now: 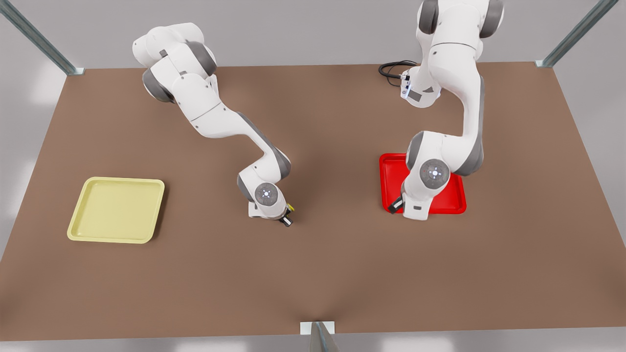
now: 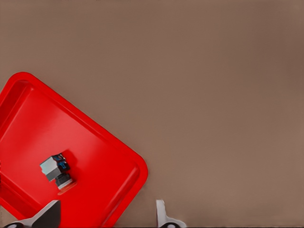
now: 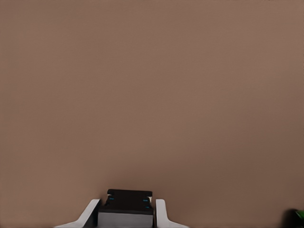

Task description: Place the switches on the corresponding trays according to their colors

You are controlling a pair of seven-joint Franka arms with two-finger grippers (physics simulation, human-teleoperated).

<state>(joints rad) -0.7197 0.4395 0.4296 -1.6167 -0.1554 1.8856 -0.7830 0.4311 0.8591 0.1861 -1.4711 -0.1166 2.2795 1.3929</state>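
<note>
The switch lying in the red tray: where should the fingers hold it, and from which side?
Probably the switch's boxy grey-black body, across the flat sides, coming from straight above: it lies on the red tray's floor, clear of the raised rim. The open left gripper hovers above the tray; the right gripper holds the yellow-capped switch.

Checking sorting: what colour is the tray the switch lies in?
Bright red tray; left wrist view.
</note>
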